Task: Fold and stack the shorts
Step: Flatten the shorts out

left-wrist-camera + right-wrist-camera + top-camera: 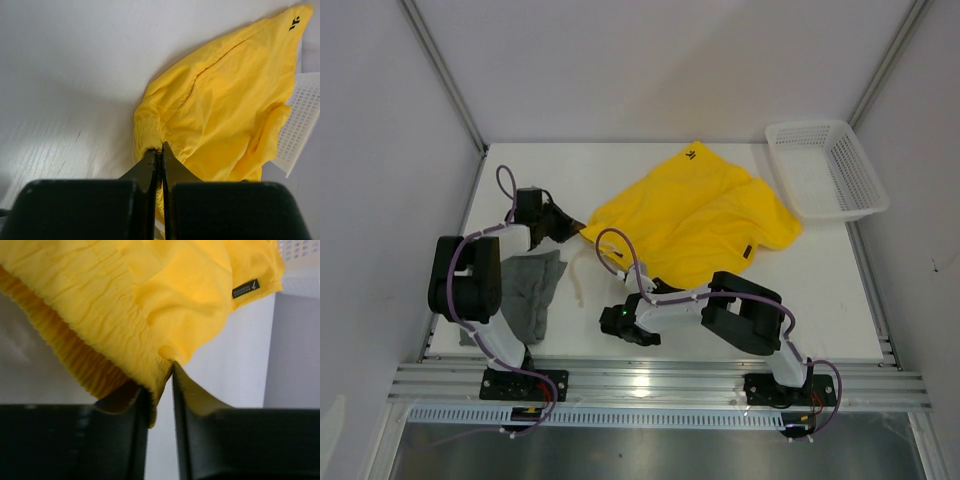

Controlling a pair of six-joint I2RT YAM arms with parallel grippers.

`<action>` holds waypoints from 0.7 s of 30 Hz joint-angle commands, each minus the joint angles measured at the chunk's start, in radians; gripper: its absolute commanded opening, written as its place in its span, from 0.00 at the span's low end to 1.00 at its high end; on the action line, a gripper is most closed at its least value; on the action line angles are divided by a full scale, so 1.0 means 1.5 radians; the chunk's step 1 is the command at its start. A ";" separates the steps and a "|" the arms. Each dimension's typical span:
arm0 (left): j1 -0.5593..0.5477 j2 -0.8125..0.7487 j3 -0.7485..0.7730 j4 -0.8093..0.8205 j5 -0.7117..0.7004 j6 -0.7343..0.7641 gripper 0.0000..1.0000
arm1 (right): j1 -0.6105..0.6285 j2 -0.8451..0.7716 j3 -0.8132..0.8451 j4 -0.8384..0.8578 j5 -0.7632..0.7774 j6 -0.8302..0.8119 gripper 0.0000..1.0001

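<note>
The yellow shorts [690, 215] lie spread and rumpled across the middle of the table. My left gripper [575, 225] is shut on a bunched bit of their left edge [150, 145]. At their near edge, my right gripper [642, 292] stands open by a narrow gap, with the gathered waistband [100, 350] hanging between its fingertips [161, 382]. A small dark tag [245, 288] shows on the hem. The dark grey shorts [530, 290] lie folded at the near left, beside the left arm, with neither gripper on them.
A white mesh basket [825, 165] sits at the back right corner, just beyond the yellow cloth [225, 100]. Grey walls close in the table on three sides. A metal rail [650, 380] runs along the near edge.
</note>
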 commanded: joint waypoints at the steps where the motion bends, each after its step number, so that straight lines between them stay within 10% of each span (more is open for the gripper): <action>1: 0.054 0.009 0.057 0.036 -0.065 0.034 0.00 | -0.001 -0.025 -0.031 -0.065 0.003 0.027 0.20; 4: 0.056 0.022 0.071 0.033 -0.070 0.044 0.00 | 0.004 -0.026 -0.031 -0.063 0.001 0.025 0.00; 21: 0.055 0.062 0.077 0.094 -0.051 0.038 0.00 | 0.044 0.027 -0.015 -0.105 -0.024 0.066 0.00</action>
